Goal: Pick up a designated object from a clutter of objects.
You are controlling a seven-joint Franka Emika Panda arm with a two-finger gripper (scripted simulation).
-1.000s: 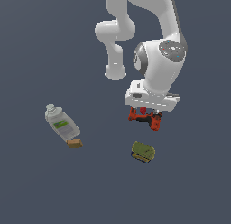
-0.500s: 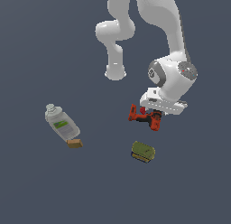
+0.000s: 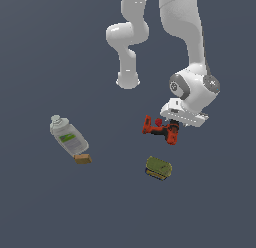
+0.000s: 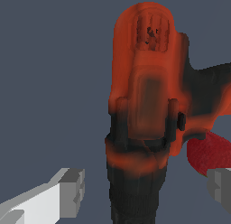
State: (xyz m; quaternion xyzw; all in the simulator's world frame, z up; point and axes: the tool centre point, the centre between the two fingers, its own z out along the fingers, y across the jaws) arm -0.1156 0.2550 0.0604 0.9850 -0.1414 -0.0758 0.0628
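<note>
Exterior view: my gripper (image 3: 175,126) is low over the red drill (image 3: 161,130), which lies on the tabletop (image 3: 40,202) just right of centre. My wrist covers the drill's right end, so the fingers can't be read from here. Olive-green can (image 3: 158,168) sits near the drill at its 6 o'clock. Clear bottle (image 3: 68,136) is well apart at the drill's 9 o'clock, with the tan block (image 3: 83,158) touching or just beside the bottle's lower end; can't tell which.

Wrist view: drill (image 4: 146,110) fills the frame, orange body up, black part running down between my fingertips (image 4: 72,191). One finger shows at 7 o'clock of the picture, the other just clips in at 4 o'clock. Both stand clear of the drill with open tabletop between, so the gripper is spread wide and holding nothing.

Step, as I judge it: pre-grasp approach, straddling the drill, not yet closed. Next move calls for finishing the descent until the pads flank the black section, then closing squarely. Body is chunky and uneven, so an off-centre pinch could twist it. Can is close but outside the finger path.
</note>
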